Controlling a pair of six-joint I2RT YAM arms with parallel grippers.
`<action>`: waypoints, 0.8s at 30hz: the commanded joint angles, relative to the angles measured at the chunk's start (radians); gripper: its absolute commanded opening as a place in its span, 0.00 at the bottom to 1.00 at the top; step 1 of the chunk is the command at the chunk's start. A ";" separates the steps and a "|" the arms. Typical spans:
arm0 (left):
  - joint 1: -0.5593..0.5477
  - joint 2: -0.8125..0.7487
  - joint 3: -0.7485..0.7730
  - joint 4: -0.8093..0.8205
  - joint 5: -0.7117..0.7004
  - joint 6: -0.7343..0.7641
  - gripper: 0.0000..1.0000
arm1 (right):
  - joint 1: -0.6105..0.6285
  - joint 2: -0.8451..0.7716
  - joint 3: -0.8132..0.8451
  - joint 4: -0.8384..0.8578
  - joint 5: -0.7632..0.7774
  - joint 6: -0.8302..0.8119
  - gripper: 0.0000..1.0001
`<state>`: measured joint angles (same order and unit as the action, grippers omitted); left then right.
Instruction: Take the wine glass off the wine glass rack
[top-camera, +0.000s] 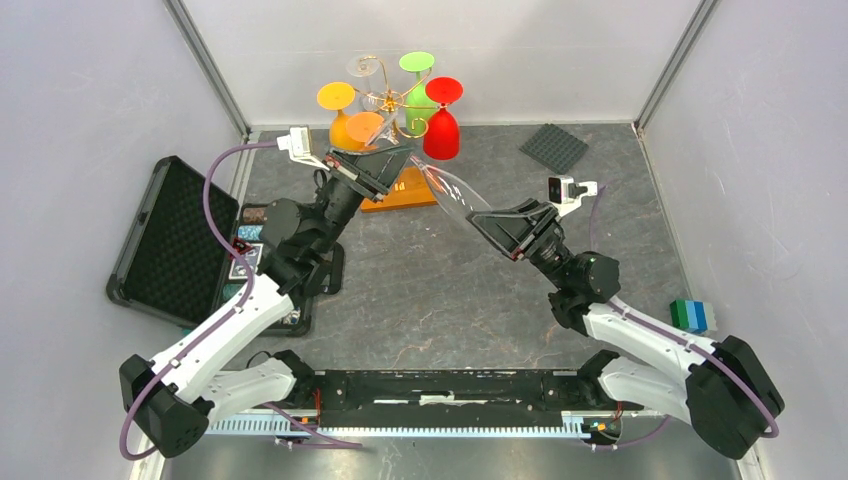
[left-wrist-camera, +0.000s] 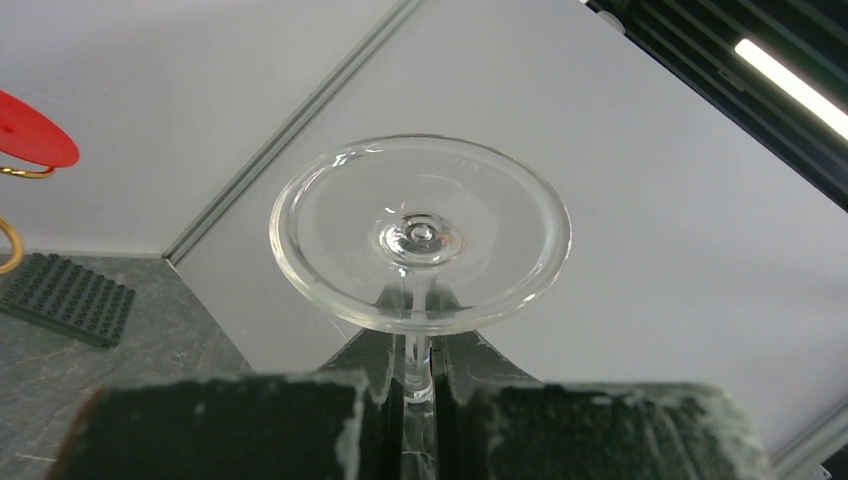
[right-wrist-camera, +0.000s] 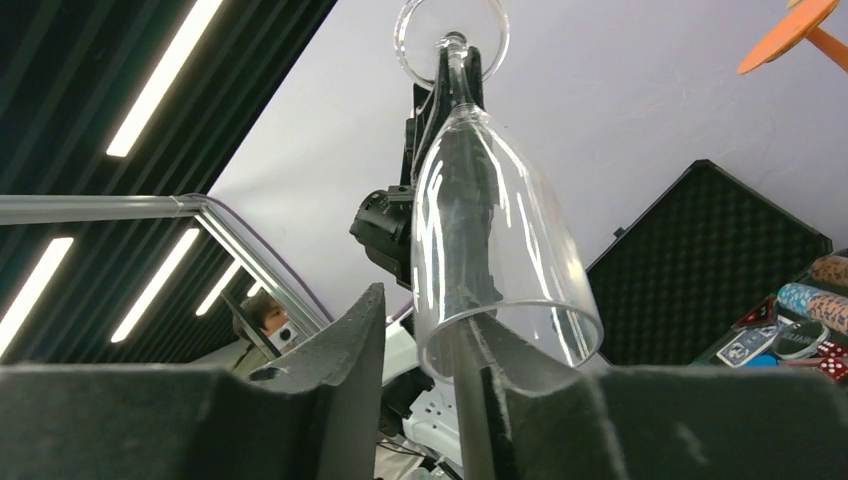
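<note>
From above, the clear wine glass (top-camera: 452, 192) was seen off the rack (top-camera: 385, 98), carried in the air on a slant between the two arms, just in front of the rack's wooden base and above the surface (top-camera: 440, 290). The left pincer (top-camera: 405, 163) was at its stem end and the right pincer (top-camera: 482, 214) at its bowl end. A red glass (top-camera: 441, 125) and other coloured ones hung close behind, so a backward swing could have knocked them.

In the left wrist view, the left pincer (left-wrist-camera: 418, 388) was seen clamped on the thin stem, just below the round foot. The stem looked fragile, and any twist or pull from the other arm could have snapped it or let it slide through the pads.

In the right wrist view, the right pincer (right-wrist-camera: 425, 385) was seen with its jaws apart, astride the bowl's rim, with one finger (right-wrist-camera: 478, 400) inside and the other (right-wrist-camera: 340, 360) outside with a gap to the glass. A hard closing on the thin wall could have cracked it. Had the stem been released before the rim was held firmly, the glass would likely have dropped.
</note>
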<state>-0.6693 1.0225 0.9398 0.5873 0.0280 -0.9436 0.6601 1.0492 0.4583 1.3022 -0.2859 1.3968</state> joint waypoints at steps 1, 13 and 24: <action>-0.003 -0.024 -0.026 0.147 0.093 0.034 0.02 | 0.011 0.015 0.047 0.062 0.012 0.048 0.31; -0.002 -0.107 -0.048 0.097 0.132 0.146 0.43 | 0.016 -0.039 0.084 -0.144 0.034 -0.072 0.00; -0.003 -0.180 -0.041 -0.088 0.153 0.223 0.96 | 0.016 -0.131 0.084 -0.229 0.127 -0.200 0.00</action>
<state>-0.6693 0.8841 0.8886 0.5617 0.1497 -0.7902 0.6800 0.9604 0.5133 1.1042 -0.2371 1.2743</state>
